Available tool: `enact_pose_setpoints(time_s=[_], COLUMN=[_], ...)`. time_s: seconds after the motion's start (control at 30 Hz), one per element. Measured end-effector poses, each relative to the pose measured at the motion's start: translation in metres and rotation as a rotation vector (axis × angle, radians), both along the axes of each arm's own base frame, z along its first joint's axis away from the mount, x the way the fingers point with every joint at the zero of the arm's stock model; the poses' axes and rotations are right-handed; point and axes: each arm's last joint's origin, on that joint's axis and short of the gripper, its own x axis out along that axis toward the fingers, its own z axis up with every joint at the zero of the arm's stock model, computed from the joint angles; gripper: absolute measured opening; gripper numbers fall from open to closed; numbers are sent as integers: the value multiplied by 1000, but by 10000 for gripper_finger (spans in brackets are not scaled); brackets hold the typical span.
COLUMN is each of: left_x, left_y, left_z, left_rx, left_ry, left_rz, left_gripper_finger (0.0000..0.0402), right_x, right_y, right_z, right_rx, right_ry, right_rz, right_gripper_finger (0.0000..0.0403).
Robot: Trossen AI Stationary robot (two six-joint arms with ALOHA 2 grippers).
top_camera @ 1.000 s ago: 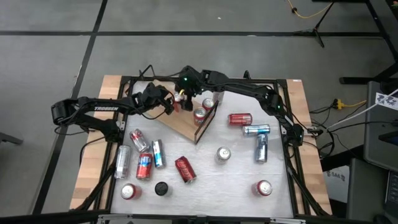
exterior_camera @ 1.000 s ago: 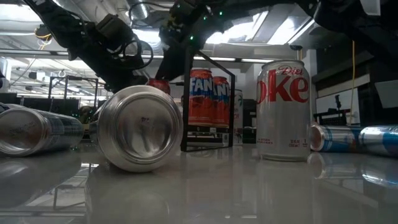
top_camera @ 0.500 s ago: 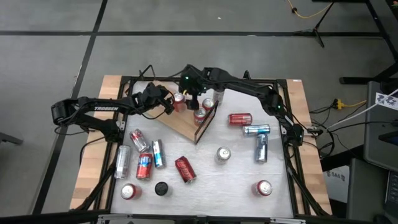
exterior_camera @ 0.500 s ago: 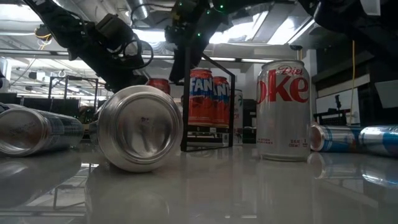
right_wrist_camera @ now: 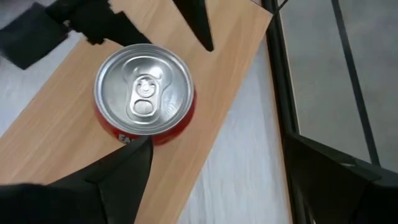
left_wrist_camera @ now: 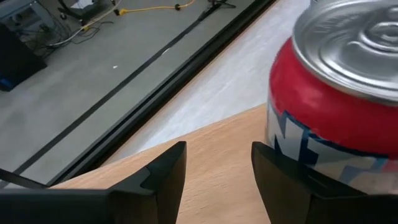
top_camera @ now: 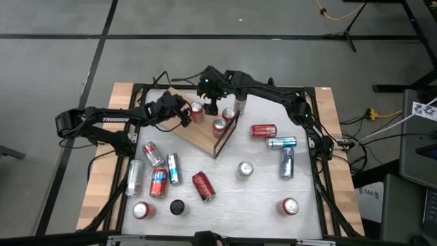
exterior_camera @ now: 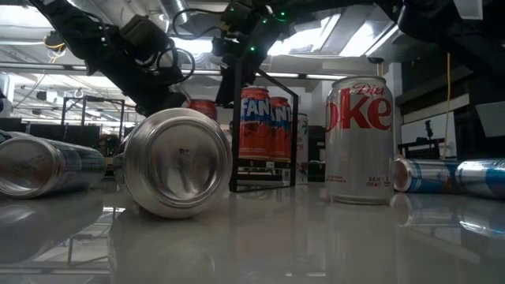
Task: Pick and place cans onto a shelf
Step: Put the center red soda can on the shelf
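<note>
The shelf, a light wooden board with a black frame at one end, lies at the table's far middle. A red can stands upright on the board, also seen as the red can from above. Two more cans stand on the board nearer the frame. My right gripper hangs open above the red can, its fingers still higher than the can's top. My left gripper is open over bare board just left of the red can, with nothing between its fingers. My left gripper has one finger right beside the lower wall of the red can, with the can outside the gap. I cannot tell whether that finger's outer side touches the can, which stands upright on the board.
Several cans lie or stand on the white table nearer the front: a group at the left, a red one, others at the right. A black-topped can stands near the front. A lying can and a Diet Coke fill the low view.
My right gripper has tipped and drawn back a little toward the far edge, staying open. The red can beneath it now shows its whole top and stands where it was. My left gripper has kept still.
</note>
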Motion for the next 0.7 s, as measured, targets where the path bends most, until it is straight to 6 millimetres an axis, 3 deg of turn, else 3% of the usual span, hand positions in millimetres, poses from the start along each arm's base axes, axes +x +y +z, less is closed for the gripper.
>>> enact_pose_setpoints(time_s=[0.7], left_x=[14], left_y=[-31], left_z=[0], left_rx=[-29], left_ry=[-39], left_rz=[-112], left_gripper_finger=[182], right_x=[2], right_y=[-1], right_z=[2], right_rx=[-26], right_ry=[-31], right_rz=[8], right_gripper_finger=[351])
